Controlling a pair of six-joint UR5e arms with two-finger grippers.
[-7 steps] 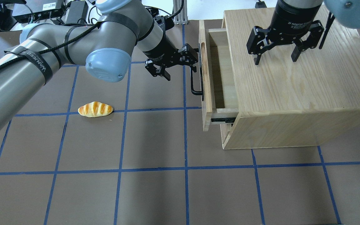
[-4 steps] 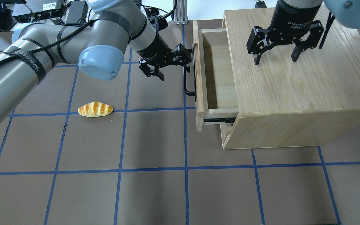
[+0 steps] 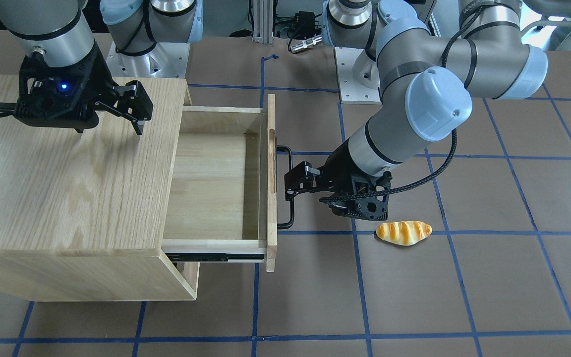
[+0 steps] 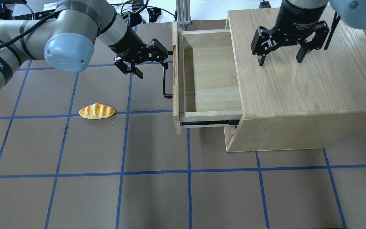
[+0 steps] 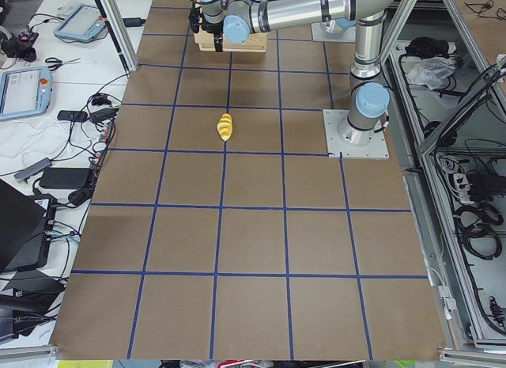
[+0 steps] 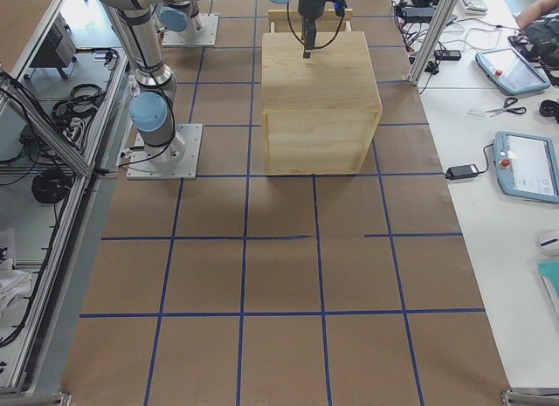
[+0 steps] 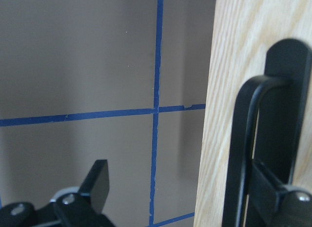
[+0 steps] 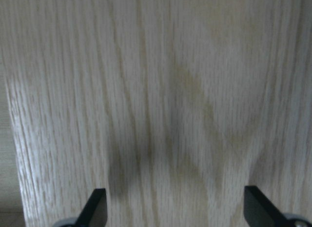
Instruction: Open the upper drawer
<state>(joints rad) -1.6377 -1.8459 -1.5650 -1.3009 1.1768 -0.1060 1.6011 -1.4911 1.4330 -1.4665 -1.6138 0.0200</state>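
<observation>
The upper drawer [image 4: 208,73] of light wood stands pulled far out of the wooden cabinet [image 4: 297,92], with its black side rail showing; its inside is bare. Its black bar handle [image 4: 165,81] faces left. My left gripper [image 4: 152,68] is open, with one finger hooked behind the handle and the other outside it. The left wrist view shows the handle [image 7: 243,154] against the drawer front [image 7: 229,90]. In the front-facing view the drawer [image 3: 216,183] and the left gripper [image 3: 310,196] show too. My right gripper [image 4: 280,60] hangs open and empty over the cabinet top.
A toy bread roll [image 4: 96,111] lies on the brown mat left of the drawer, below my left arm. The lower drawer front [image 3: 189,277] sits shut beneath the upper one. Blue tape lines cross the mat.
The upper drawer has slid further out to the left, drawn by my left gripper on its handle. The right gripper has not moved.
</observation>
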